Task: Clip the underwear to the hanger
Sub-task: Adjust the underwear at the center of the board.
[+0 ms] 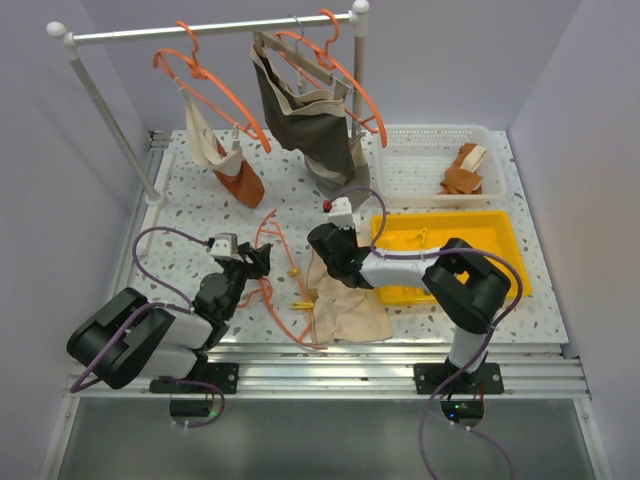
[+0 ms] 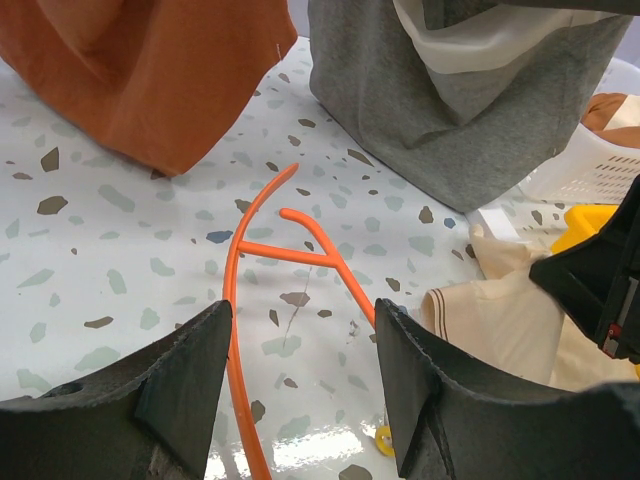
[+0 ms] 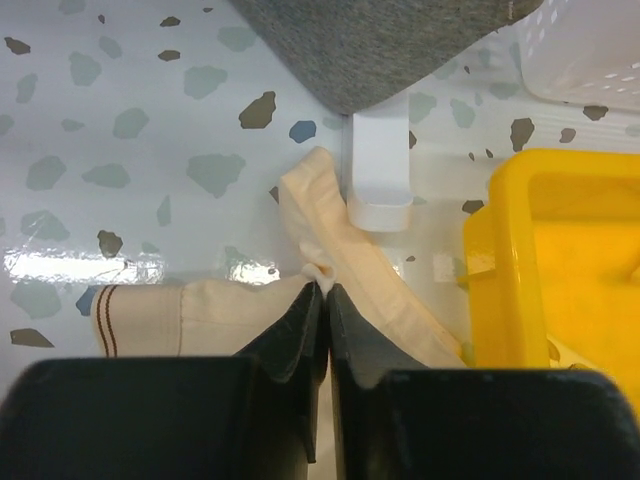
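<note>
The cream-beige underwear (image 1: 345,305) lies on the speckled table just left of the yellow tray; it also shows in the right wrist view (image 3: 200,310) and the left wrist view (image 2: 510,320). My right gripper (image 1: 328,252) is shut on a fold of its upper edge (image 3: 326,285). A thin orange hanger (image 1: 272,265) lies flat on the table left of the underwear. My left gripper (image 1: 258,262) is open just above it, and the hanger's wire (image 2: 240,300) runs below the spread fingers (image 2: 190,380).
A clothes rail (image 1: 210,30) at the back holds orange hangers with a dark grey-brown garment (image 1: 310,110) and a rust-and-cream cloth (image 1: 228,160). A yellow tray (image 1: 500,235) sits right of the underwear, a white basket (image 1: 420,165) behind it. Yellow clips (image 1: 303,302) lie near the underwear.
</note>
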